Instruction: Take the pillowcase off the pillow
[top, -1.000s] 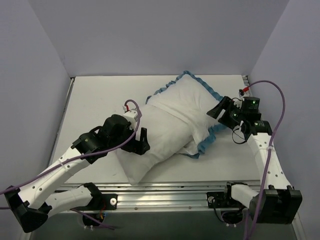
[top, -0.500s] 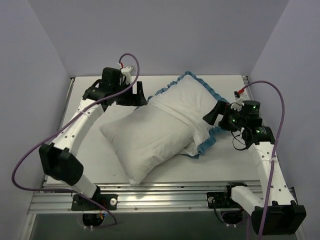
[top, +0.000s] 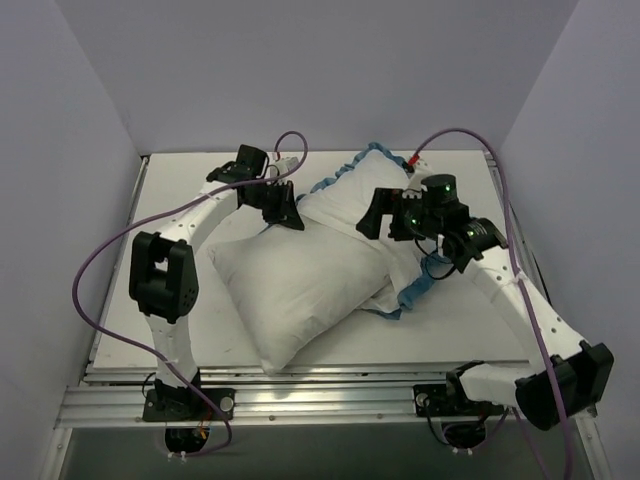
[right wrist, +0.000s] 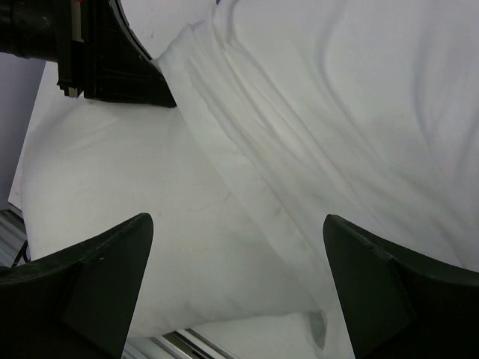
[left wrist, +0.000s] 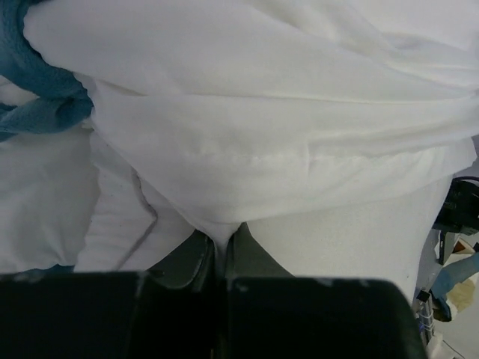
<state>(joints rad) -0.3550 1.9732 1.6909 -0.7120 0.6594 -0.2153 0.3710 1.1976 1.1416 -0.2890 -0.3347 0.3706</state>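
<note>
Pillowcase hem sits clamped between the left gripper's jaws; right gripper — jaws released (white fabric below them).

pillow fills table centre, left strip open

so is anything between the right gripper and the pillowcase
Nothing visible. The right gripper hangs open over the pillowcase, with only its bare white fabric showing between the fingers. The left gripper pinches the pillowcase off to one side, out of the way.
</note>
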